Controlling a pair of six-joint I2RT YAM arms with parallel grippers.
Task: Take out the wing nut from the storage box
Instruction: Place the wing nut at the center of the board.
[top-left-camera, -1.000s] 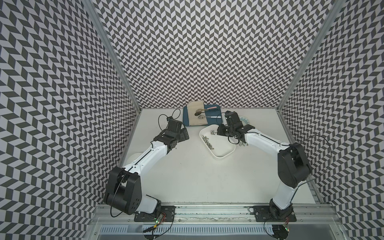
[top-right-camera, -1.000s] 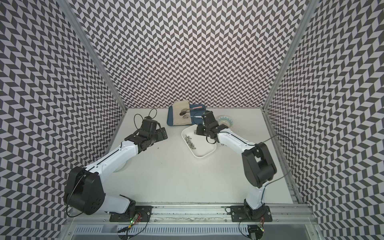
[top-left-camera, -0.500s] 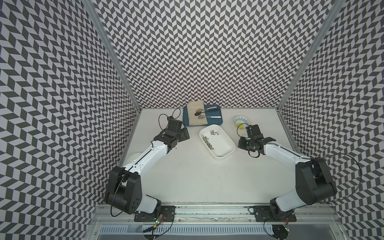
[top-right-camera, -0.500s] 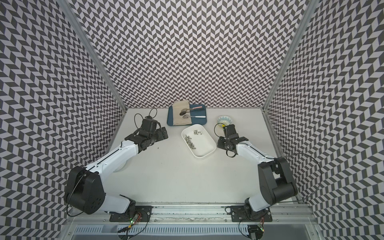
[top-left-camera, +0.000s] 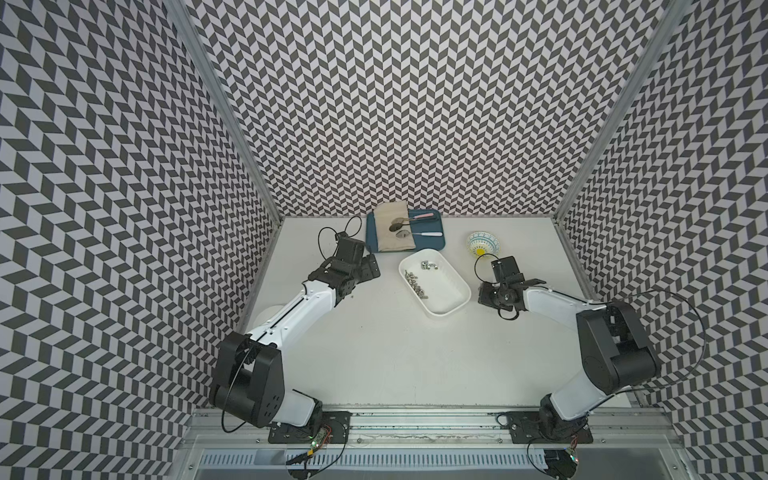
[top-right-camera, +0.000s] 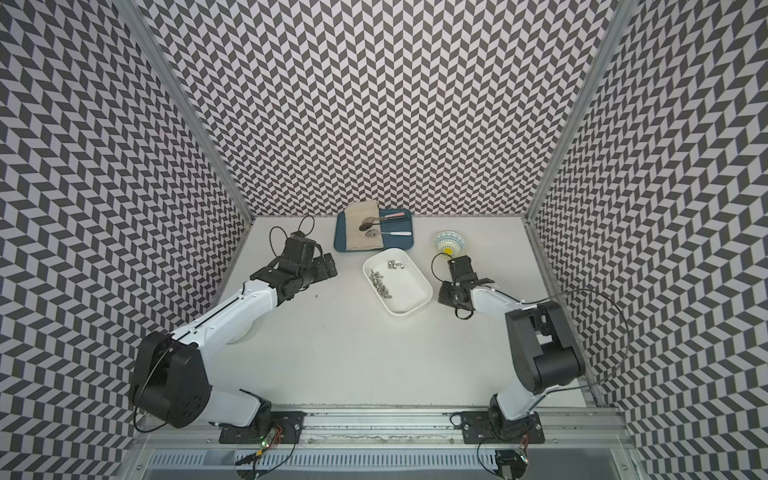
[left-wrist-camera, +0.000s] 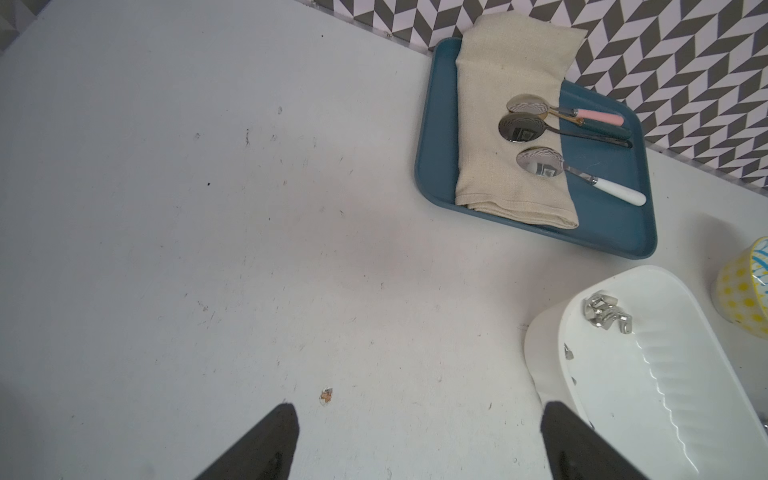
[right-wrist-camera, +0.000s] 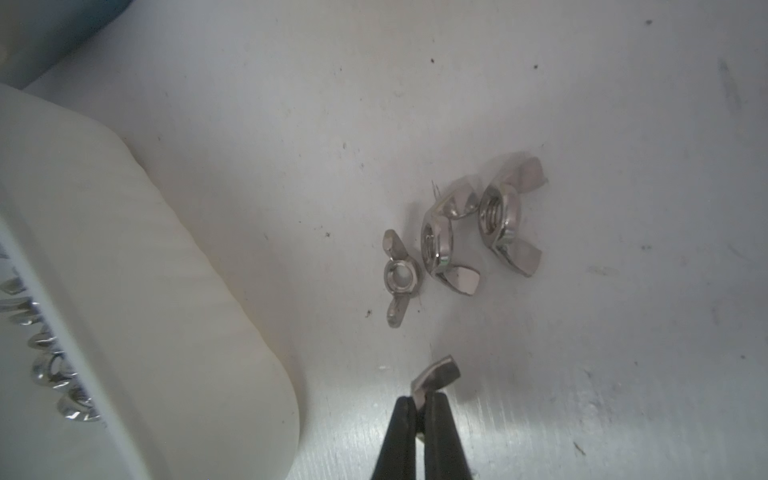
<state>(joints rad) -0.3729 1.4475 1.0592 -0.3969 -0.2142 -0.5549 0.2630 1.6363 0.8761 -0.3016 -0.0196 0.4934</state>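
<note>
Your right jaws are pinched shut on a wing nut (right-wrist-camera: 436, 376) by one wing, already outside the storage box (right-wrist-camera: 166, 311) and low over the surface (right-wrist-camera: 623, 104) beside three loose wing nuts (right-wrist-camera: 453, 241), so only the release looks left. Your left jaws stand wide and empty. A second ago your right arm (top-left-camera: 552, 299) reached over the box; now it sits beside it.

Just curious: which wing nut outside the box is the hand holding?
The wing nut pinched in the right hand; three others lie loose on the table.
</note>
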